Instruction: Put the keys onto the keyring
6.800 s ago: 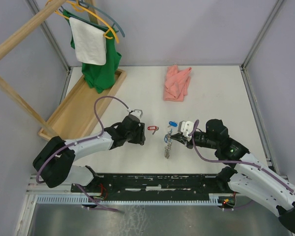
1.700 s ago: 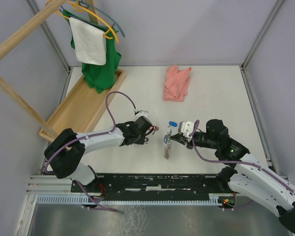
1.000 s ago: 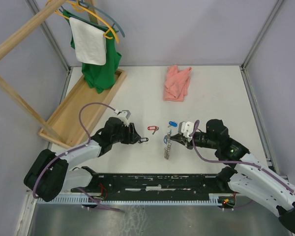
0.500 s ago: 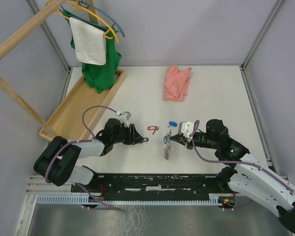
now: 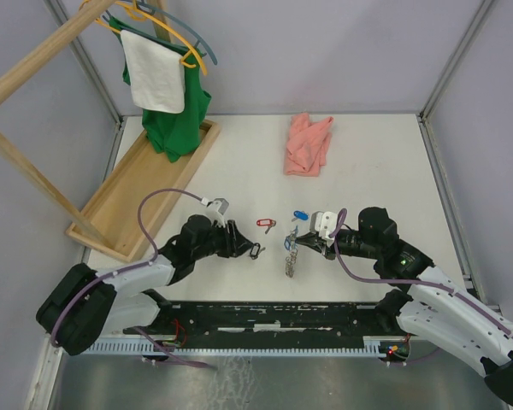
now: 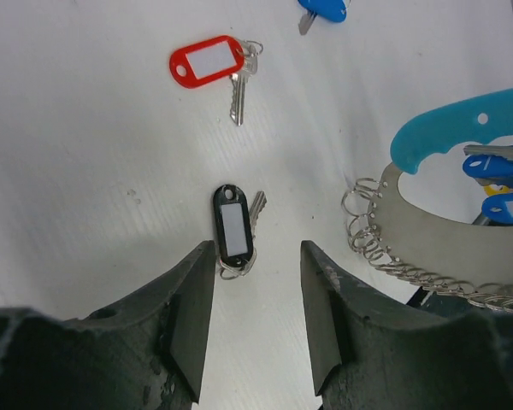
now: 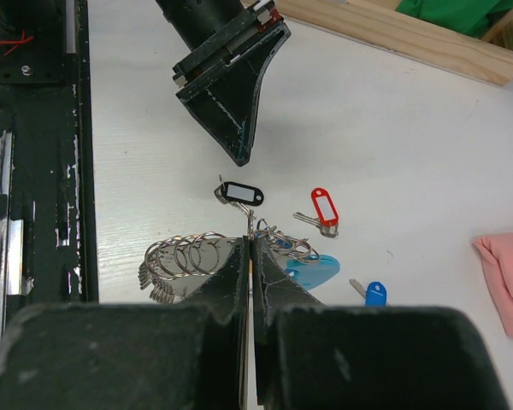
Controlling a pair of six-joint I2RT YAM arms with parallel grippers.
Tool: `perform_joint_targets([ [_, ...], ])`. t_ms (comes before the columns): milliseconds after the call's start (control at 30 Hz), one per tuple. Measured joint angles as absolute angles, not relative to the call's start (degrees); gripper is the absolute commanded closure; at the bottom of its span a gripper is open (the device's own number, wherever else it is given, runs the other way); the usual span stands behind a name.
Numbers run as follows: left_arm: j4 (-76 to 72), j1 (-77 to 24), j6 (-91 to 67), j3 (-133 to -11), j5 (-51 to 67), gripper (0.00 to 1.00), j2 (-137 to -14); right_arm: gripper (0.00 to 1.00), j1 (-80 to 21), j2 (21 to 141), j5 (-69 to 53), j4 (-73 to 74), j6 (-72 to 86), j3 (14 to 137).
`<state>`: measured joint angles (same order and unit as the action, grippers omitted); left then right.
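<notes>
A black-tagged key [image 6: 233, 229] lies flat on the table just ahead of my open, empty left gripper [image 6: 256, 320]; it also shows in the top view [image 5: 255, 251]. A red-tagged key [image 6: 207, 61] and a blue-tagged key [image 6: 323, 8] lie farther off. My right gripper [image 7: 250, 248] is shut on the keyring [image 7: 188, 256], a loop of many silver rings with a light-blue tag [image 7: 312, 272], held well above the table. The keyring shows at the right of the left wrist view [image 6: 449, 132]. Blue- and yellow-tagged keys hang on it.
A pink cloth [image 5: 308, 143] lies at the back of the table. A wooden tray [image 5: 145, 188] sits at the left, below a rack with a green shirt and white towel [image 5: 167, 85]. A black rail [image 5: 265, 318] runs along the near edge.
My left gripper has barely shifted from its place to the left of the keyring. The black-tagged key now lies on the table in front of its open jaws. The right arm has not moved.
</notes>
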<state>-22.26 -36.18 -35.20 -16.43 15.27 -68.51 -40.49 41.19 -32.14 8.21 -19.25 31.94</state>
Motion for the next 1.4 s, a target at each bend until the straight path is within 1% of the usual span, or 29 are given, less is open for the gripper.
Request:
perform_joint_targets([
  [100,-18.94,-38.33,-33.63,-16.43,9.17,0.49,-63.88,0.99,-40.51,41.19,-32.14,8.21,-19.16,31.94],
  [233,-16.32,-45.69,-30.85,-16.16,0.89,0.5,-61.14,0.99,-40.51,41.19,-32.14,8.16,-19.14,31.9],
  [333,-17.54,-48.56,-28.99,-14.5,-2.87,0.52,-60.97,0.99,-40.53,41.19,-32.14,8.19,-19.11,31.75],
  [467,-21.63,-49.89,-25.93,-9.65,-5.8,0.57,-60.93,0.98,-40.77,41.19,-32.16,8.21,-19.11,31.57],
  [567,-26.17,-49.91,-23.22,-5.58,-6.2,0.58,-60.53,0.98,-40.77,41.19,-32.25,8.16,-19.11,31.57],
  [700,-30.81,-49.93,-19.31,-3.36,-5.74,0.6,-60.03,0.98,-40.77,41.19,-32.49,8.14,-19.11,31.53],
  [900,-36.91,-49.98,-14.68,-3.27,-3.88,0.63,-62.89,0.98,-40.77,41.19,-32.64,7.94,-19.14,31.35],
  [967,-37.63,-49.98,-13.56,-3.46,-3.11,0.64,-66.22,0.98,-40.77,41.17,-32.77,7.88,-19.14,31.35],
  [1400,-40.82,-49.98,-9.69,-6.46,-0.84,0.67,-73.21,0.98,-40.77,40.97,-33.41,7.77,-19.14,31.35],
])
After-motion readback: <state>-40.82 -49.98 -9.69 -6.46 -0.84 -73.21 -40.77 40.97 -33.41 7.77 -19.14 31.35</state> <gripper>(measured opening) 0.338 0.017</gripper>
